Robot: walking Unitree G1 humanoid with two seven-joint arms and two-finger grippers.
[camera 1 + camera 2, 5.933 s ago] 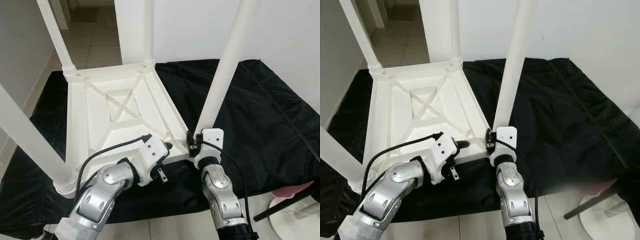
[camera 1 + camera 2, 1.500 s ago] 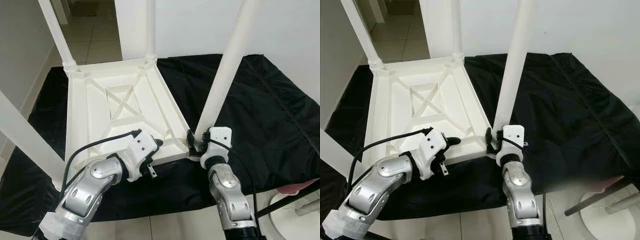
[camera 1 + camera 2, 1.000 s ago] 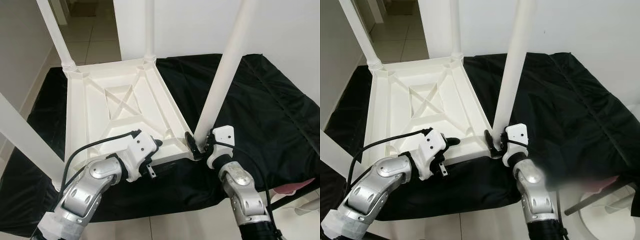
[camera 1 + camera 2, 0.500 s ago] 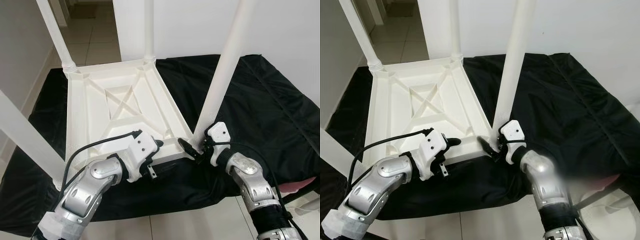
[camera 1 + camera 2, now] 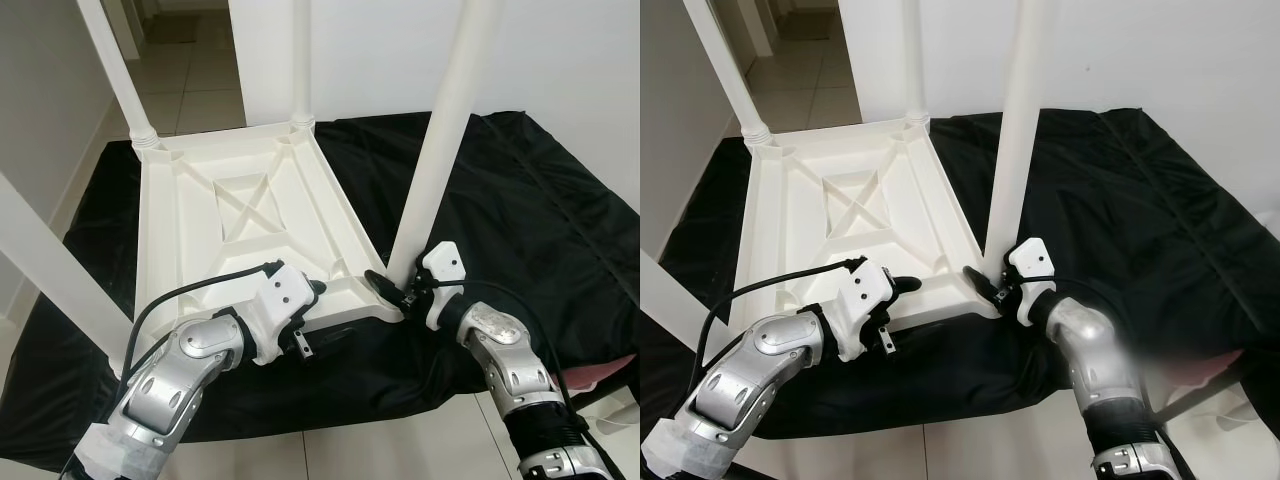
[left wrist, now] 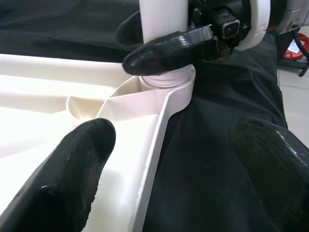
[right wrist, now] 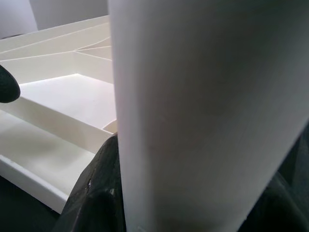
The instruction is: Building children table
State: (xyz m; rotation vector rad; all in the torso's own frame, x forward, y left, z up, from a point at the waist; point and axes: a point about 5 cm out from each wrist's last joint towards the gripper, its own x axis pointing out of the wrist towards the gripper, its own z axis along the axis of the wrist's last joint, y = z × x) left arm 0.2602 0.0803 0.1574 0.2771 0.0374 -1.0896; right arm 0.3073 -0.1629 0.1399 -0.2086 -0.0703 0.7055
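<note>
The right pincer point(image 5: 385, 288) is clenched around the foot of the near-right leg point(image 5: 440, 150), one black finger point(image 6: 169, 50) lying across the front of the post just above its threaded collar, right where the leg enters the corner socket point(image 6: 169, 87). To do this step well, I judge the grip should stay low on the leg, close to the socket, and the leg be kept plumb while it is twisted home, so the collar seats flush and the thread does not cross. The left pincer point(image 5: 312, 292) is released, its two fingers spread with one over the inside of the near rim of the upturned table point(image 5: 240, 230) and the other outside over the cloth; it would serve best pressing down on that rim to stop the table turning with the leg. The table is white plastic, lying top-down on a black cloth point(image 5: 540, 210), its underside ribbed with a crossed brace in the middle. All four legs stand up from its corners, white and round, slightly tapered.
</note>
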